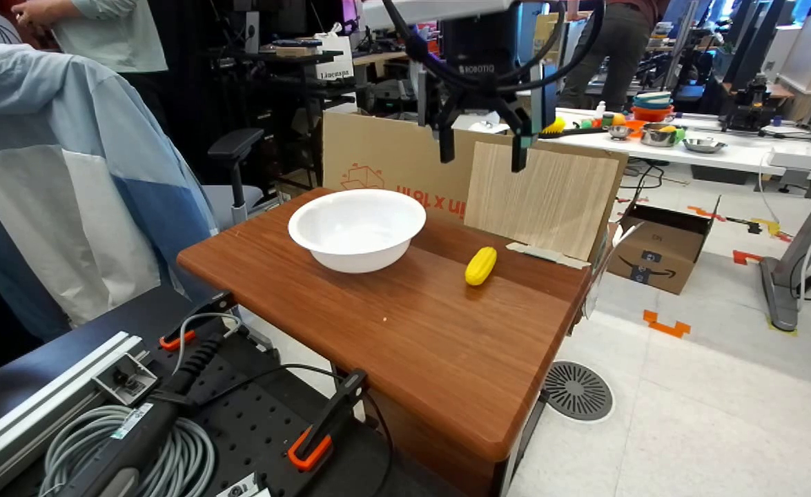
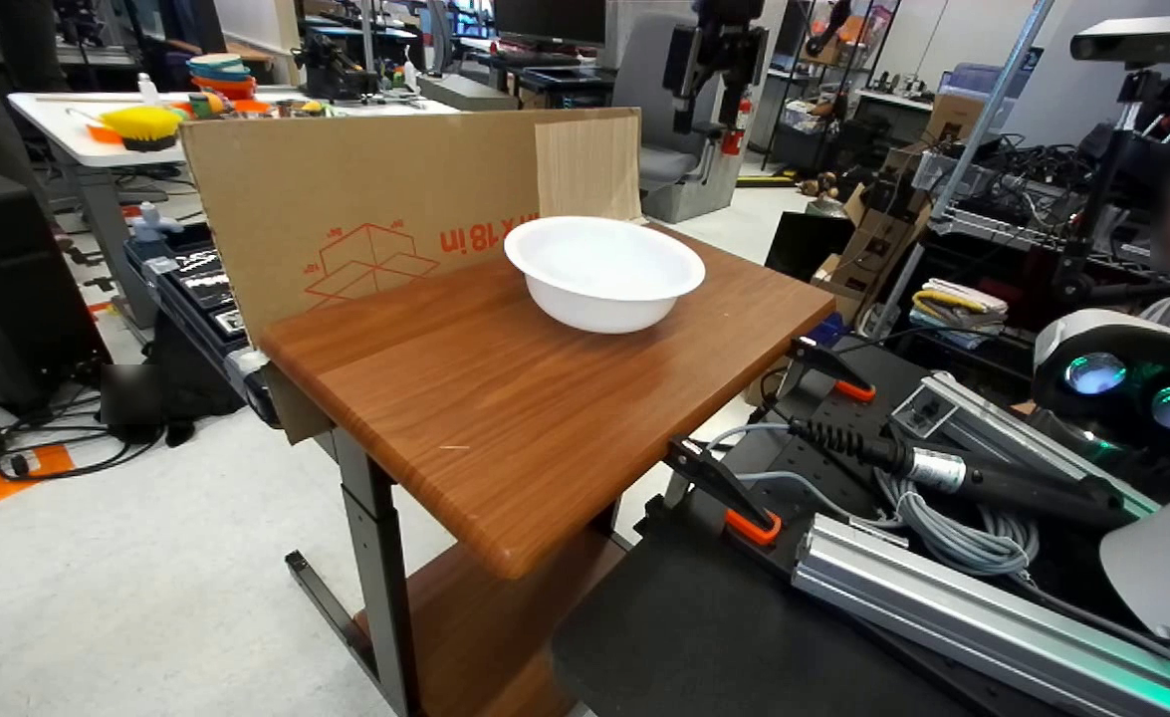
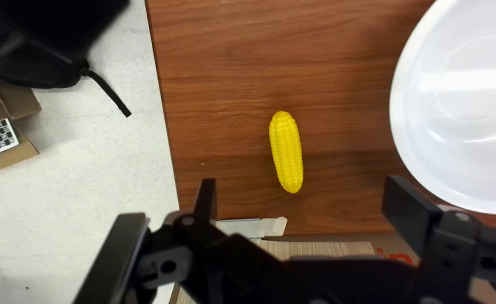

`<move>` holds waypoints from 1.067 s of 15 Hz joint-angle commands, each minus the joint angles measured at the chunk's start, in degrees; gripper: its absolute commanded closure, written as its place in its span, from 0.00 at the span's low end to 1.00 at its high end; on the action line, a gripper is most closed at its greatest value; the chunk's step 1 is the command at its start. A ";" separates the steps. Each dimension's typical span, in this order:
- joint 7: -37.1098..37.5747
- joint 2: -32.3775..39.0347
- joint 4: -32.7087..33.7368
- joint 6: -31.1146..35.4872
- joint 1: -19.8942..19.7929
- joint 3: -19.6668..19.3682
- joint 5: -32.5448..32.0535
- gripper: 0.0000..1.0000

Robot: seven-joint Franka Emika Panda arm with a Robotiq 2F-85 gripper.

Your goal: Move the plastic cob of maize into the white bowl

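Your gripper reads ROBOTIQ, jaws spread apart; cardboard reads "18in", inverted. Your cob points lengthwise toward the panel.

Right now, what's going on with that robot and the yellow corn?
A robot's open pincer hangs in the air, holding nothing. Its job is to move the cob into the bowl, but that isn't done yet. The cob lies on the table, beside the bowl and not touching it, so nothing is being handled at this moment.
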 commanded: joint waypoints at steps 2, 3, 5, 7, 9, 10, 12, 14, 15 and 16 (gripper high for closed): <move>2.68 11.43 7.90 -0.68 0.98 -0.10 -0.47 0.00; 2.96 13.15 8.78 -1.04 1.05 -0.18 -0.56 0.00; 3.72 15.79 9.91 -1.37 0.94 -0.59 -0.77 0.00; 3.93 17.68 10.41 -1.29 0.74 -1.00 -0.98 0.00; 4.18 19.25 11.41 -1.36 0.49 -1.50 -1.02 0.00; 4.30 19.86 11.91 -1.18 0.34 -1.77 -1.08 0.00; 5.01 21.49 13.25 -1.20 0.32 -2.48 -1.43 0.00; 6.31 23.52 15.25 -1.33 0.62 -3.25 -1.97 0.00; 7.04 24.60 16.38 -1.36 0.84 -3.51 -2.24 0.00; 7.75 25.58 17.61 -1.49 1.02 -3.68 -2.56 0.00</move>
